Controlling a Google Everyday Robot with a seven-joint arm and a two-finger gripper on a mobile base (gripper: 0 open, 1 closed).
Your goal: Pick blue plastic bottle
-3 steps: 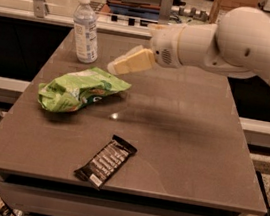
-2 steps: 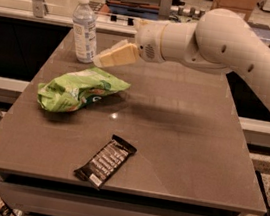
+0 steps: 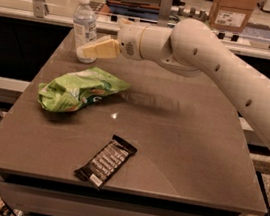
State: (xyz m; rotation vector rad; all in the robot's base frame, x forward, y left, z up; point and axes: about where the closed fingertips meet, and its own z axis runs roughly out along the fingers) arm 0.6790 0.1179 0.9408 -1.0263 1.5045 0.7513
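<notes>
The blue plastic bottle (image 3: 84, 25) stands upright at the far left corner of the brown table (image 3: 186, 138). It is clear, with a white cap and a pale label. My gripper (image 3: 89, 49), with pale yellow fingers, reaches in from the right on the white arm (image 3: 222, 62). Its tips are right at the bottle's lower half and overlap it in the view. I cannot tell whether they touch it.
A crumpled green bag (image 3: 79, 89) lies on the table's left side, just in front of the gripper. A dark snack bar (image 3: 106, 161) lies near the front edge. A glass rail with metal posts (image 3: 165, 8) runs behind the table.
The arm has swung left across the back of the table. The gripper has moved from beside the green bag's far end up to the bottle. The bottle, bag and bar have not moved.
</notes>
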